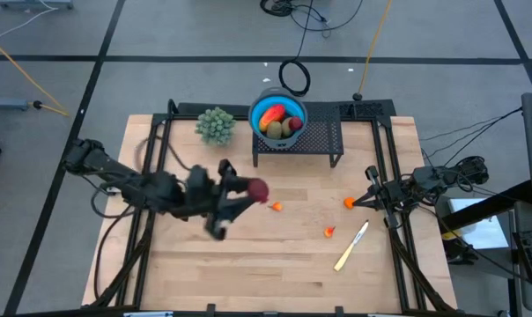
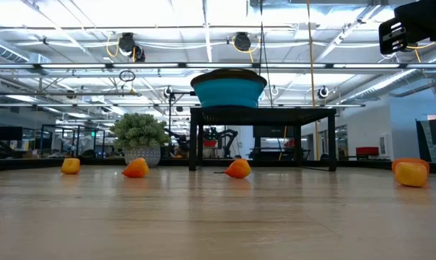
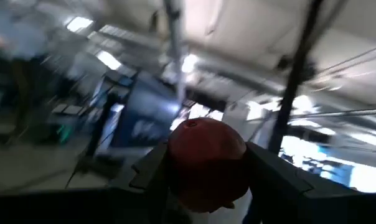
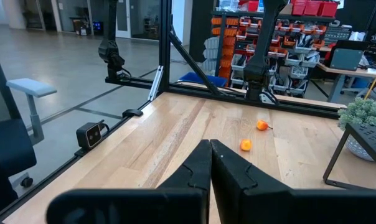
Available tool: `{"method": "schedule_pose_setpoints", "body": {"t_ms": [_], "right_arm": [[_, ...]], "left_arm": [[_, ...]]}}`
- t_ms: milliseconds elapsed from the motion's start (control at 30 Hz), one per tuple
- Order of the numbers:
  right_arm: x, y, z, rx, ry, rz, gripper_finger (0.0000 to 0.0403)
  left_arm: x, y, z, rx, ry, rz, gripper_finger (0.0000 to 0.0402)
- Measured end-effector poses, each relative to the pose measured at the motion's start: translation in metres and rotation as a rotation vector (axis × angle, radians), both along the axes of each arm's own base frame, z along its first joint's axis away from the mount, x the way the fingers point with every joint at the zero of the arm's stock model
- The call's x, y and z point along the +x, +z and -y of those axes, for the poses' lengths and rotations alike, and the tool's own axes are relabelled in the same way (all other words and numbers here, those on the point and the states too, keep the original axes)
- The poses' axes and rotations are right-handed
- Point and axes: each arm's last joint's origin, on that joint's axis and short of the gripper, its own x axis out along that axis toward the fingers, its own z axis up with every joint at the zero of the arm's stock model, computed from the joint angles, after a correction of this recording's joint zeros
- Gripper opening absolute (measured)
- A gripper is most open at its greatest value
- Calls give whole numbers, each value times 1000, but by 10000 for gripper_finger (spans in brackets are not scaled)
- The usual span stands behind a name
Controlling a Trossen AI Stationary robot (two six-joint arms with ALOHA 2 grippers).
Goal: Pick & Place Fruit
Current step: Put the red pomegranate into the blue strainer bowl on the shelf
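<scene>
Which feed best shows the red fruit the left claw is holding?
Left wrist view: the red fruit fills the frame between the left claw fingers. High view shows it small. Low and right wrist views miss it.

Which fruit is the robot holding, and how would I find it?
Start at the blue bowl on the black rack at the back of the table. Follow the left arm to its claw, out in front of the rack. Between its fingers sits a dark red ball, much bigger and darker than the tiny orange bits on the wood.
</scene>
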Motion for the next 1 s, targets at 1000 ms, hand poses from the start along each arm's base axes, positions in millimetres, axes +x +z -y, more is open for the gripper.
{"method": "schedule_pose_setpoints", "body": {"t_ms": [1000], "right_arm": [[0, 0, 0, 0, 0, -1, 0]], "left_arm": [[30, -24, -167, -50, 294, -563, 177]]}}
